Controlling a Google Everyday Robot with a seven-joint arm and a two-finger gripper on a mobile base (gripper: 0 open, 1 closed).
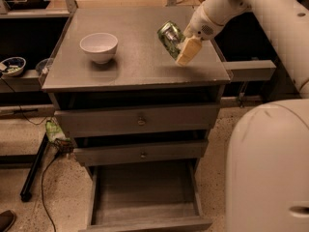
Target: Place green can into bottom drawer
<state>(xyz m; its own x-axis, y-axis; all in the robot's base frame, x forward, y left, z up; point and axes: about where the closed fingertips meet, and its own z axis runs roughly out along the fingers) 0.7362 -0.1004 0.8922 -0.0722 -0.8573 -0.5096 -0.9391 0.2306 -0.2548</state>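
Where your tool sits: the tool (179,46) is at about 1 o'clock in the view, over the right half of the table (140,69), at the end of the white arm (251,4) that reaches in from 2 o'clock.
Tool state: clamped on the green can. You can see one cream-coloured finger (188,51) pressed against the can's right side. The other finger is hidden behind the can.
Green can: the green can (169,36) is held tilted, with its silver end turned up toward 10 o'clock. It looks lifted clear of the table, with a soft shadow on the surface toward 5 o'clock from it. It is well apart from every drawer.
White bowl: the white bowl (99,46) stands upright on the left half of the table, at 9 o'clock from the can and well apart from it.
Bottom drawer: the bottom drawer (145,190) is at 6 o'clock in your view, pulled out toward you, and its bare grey floor shows.
Upper drawers: the top drawer (116,122) and the middle drawer (111,154) each carry a small round knob at the centre. Both sit well back from the bottom drawer's front edge.
Robot body: a large white shell (268,168) fills 4 to 5 o'clock, just beside the cabinet's right side.
Left side: a small dish (12,65) rests on a dark shelf at 9 o'clock. A green packet (54,129) lies by the cabinet at 8 o'clock, with a black cable (46,187) trailing on the speckled floor below it.
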